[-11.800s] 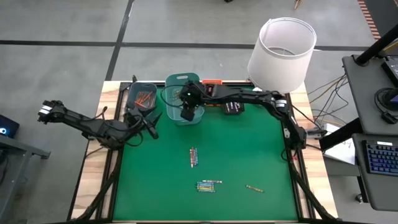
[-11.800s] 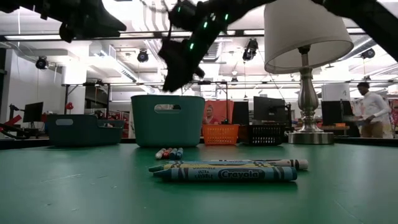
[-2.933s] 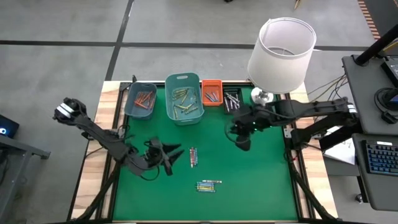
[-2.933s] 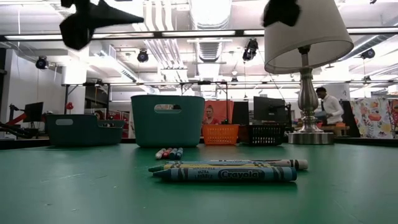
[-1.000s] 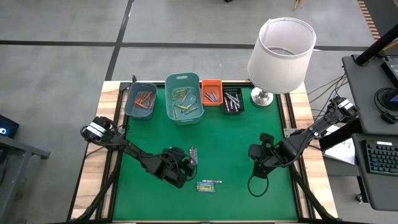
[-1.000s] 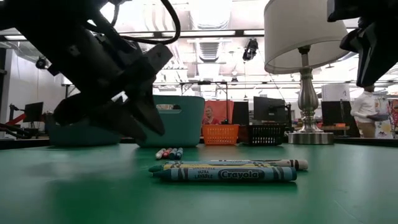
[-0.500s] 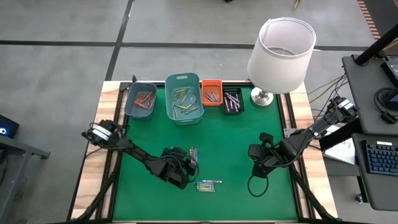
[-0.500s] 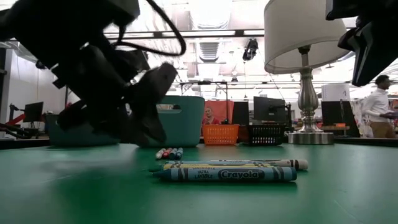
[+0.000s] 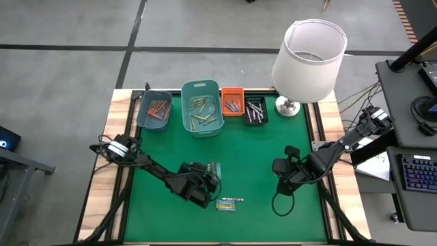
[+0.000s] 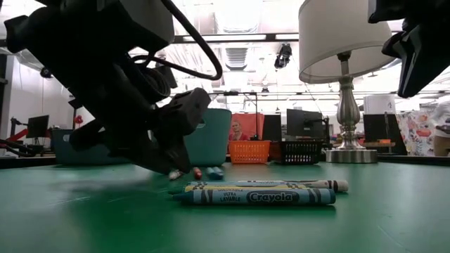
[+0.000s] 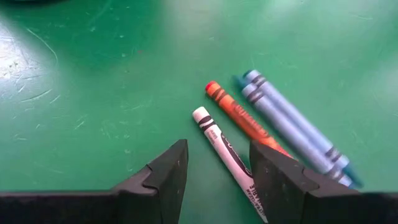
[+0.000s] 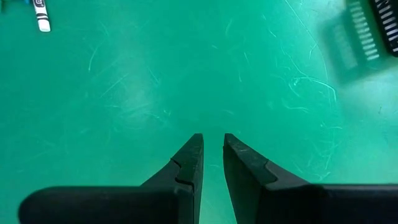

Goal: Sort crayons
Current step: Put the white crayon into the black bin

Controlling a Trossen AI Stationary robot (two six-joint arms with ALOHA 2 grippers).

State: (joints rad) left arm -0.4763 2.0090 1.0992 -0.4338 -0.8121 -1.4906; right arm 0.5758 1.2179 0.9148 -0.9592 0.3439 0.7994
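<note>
You are at the pick-up step for the small cluster of crayons in the middle of the bench (image 9: 273, 147). The left gripper (image 11: 214, 168) is down low over that cluster, its fingers spread apart and holding nothing. In the left wrist view the white crayon (image 11: 225, 151) lies with one end in the gap between the fingers; the orange crayon (image 11: 239, 118) lies just beside it, and two blue crayons (image 11: 292, 127) lie side by side past that.

A second bundle of crayons (image 9: 229, 203) lies nearer the front edge, apart from the first, with a blue Crayola stick (image 10: 254, 197) foremost in the low view.

The right gripper (image 12: 211, 158) waits on the right side of the bench, fingers nearly together with a narrow gap, nothing between them.

At the back, the dark teal bin (image 9: 155, 109), the lighter teal bin (image 9: 202, 107), the orange bin (image 9: 232, 101) and the black bin (image 9: 255, 109) already hold crayons.

Your next move, by my reading: settle the left fingers either side of the white crayon alone, keeping clear of the orange one, then close and lift it toward its bin.
</note>
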